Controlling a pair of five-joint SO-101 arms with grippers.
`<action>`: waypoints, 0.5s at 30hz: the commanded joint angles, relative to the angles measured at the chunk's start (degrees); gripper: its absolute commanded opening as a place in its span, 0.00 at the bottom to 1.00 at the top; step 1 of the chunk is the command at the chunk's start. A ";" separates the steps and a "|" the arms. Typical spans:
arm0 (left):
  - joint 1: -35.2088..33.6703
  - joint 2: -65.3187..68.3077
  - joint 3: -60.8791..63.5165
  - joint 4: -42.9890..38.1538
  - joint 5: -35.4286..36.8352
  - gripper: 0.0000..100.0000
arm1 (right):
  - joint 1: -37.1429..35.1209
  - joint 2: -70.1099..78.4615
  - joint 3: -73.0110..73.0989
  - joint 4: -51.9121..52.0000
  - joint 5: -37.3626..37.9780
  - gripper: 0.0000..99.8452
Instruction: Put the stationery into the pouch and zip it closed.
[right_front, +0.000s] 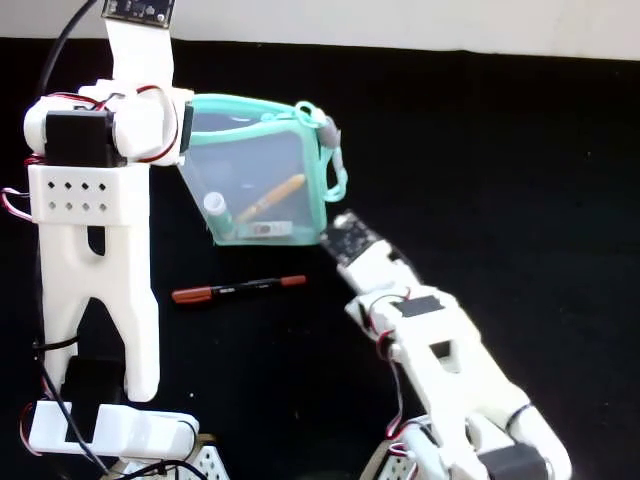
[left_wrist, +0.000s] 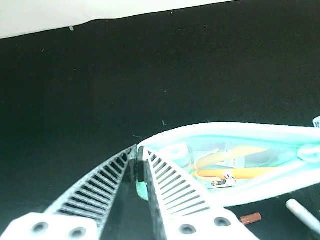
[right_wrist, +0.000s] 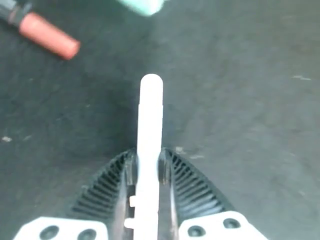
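At left, left end effector (left_wrist: 137, 152) pinched narrow on the end of the pouch (right_front: 262, 170) rim, pouch tilted, mouth open, orange pen (right_front: 272, 197) inside. Just below, red-capped marker (right_front: 238, 290) flat on the black bench (right_front: 500, 140), bare bench around it. Further right, right end effector (right_wrist: 148, 156) clamped on a white pen (right_wrist: 151, 110), close by the pouch's lower corner; open bench beyond.

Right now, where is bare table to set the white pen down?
Free: the table right of the pouch and right arm; a small patch between the arms, on the base side of the red marker. Crowded: around pouch and marker.
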 joint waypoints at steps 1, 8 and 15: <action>-0.31 6.99 1.98 0.97 0.44 0.01 | 1.19 -8.04 -4.09 3.38 -4.04 0.01; -0.04 6.99 1.98 1.14 0.44 0.01 | 1.71 -19.47 -16.48 9.98 -16.44 0.01; 0.92 6.99 2.24 1.14 0.44 0.01 | 1.36 -22.46 -35.74 12.00 -29.63 0.01</action>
